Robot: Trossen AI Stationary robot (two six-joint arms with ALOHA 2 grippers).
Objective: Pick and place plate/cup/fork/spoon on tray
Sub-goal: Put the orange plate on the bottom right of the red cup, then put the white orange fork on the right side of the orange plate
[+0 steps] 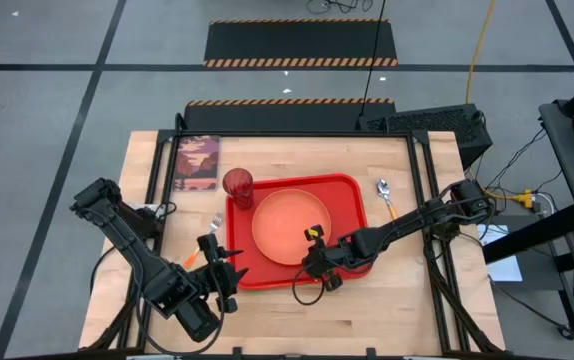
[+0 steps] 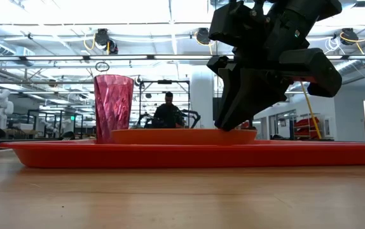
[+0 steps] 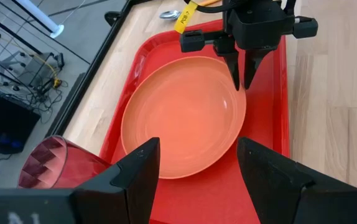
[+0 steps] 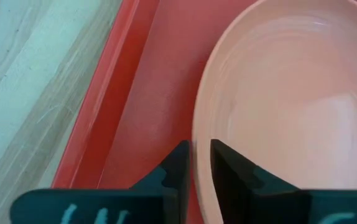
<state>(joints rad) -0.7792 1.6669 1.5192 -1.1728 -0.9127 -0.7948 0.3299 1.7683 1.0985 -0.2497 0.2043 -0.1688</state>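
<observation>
The orange plate (image 1: 292, 226) lies flat in the middle of the red tray (image 1: 352, 190). The dark red cup (image 1: 238, 185) stands upright at the tray's far left corner. The spoon (image 1: 385, 192) lies on the table right of the tray. The fork (image 1: 215, 222) lies left of it, its handle partly under my left arm. My right gripper (image 3: 243, 78) stands at the plate's near right rim, slightly open, with one finger on each side of the rim. My left gripper (image 3: 197, 174) hangs open above the tray's near left corner, holding nothing. My right gripper comes down slanting from the table's right, one finger (image 4: 225, 168) inside the plate's rim (image 4: 195, 143) and one outside. A gap shows between the inner finger and the rim. I cannot tell whether the outer finger touches the rim. The plate rests on the tray.
A picture card (image 1: 197, 163) lies at the table's far left. Black frame rails run along the table's left and right edges. Bare wood lies in front of the tray. A person (image 2: 168, 109) stands far back in the room.
</observation>
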